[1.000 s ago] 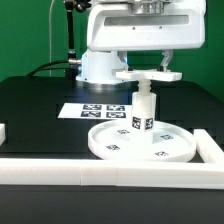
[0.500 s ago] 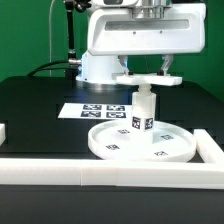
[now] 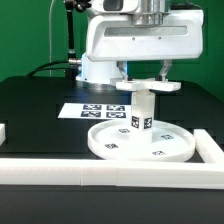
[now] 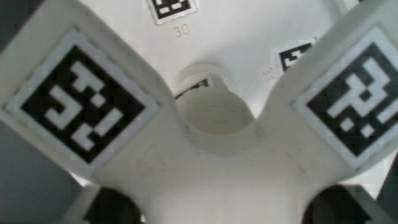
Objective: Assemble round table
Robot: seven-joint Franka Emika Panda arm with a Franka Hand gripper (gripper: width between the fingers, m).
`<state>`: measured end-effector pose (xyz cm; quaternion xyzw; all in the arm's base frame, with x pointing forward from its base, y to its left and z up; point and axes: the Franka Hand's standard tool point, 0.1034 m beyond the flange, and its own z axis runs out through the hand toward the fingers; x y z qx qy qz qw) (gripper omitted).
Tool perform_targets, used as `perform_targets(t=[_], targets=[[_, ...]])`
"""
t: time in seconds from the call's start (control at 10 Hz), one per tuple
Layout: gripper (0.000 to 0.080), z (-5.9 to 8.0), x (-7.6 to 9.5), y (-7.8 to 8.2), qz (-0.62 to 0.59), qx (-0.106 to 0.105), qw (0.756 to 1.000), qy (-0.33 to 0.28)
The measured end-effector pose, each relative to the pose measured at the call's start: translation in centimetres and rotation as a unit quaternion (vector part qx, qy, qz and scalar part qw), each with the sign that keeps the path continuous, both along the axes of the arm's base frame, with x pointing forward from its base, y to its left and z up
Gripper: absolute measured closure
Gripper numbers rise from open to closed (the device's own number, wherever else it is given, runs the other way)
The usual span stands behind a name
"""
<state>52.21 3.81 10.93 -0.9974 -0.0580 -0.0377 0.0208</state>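
We are at the step of fitting the cross onto the post. The round disc [image 3: 112,146] lies flat on the black table [image 3: 40,105], near the front rail [image 3: 110,171]. The cylinder [image 3: 143,113] stands upright at the disc's middle. The cross [image 3: 150,87] sits level at the cylinder's top, though we cannot tell whether it touches. The gripper [image 3: 143,74] straddles one arm of the cross, its fingers seemingly clamped on it. Next, we judge, the gripper must open to release the cross on the cylinder. The marker board [image 3: 90,110] lies behind the disc, well clear; nothing blocks the way.
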Motion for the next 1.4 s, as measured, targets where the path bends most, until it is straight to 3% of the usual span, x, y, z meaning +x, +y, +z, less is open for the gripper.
perform_targets(t=[1.0,1.4], targets=[[0.0353,0.01,0.11,-0.04,0.0,0.0,1.0,-0.003],[0.0353,-0.02,0.33,-0.06,-0.182,0.024,0.983,-0.015]])
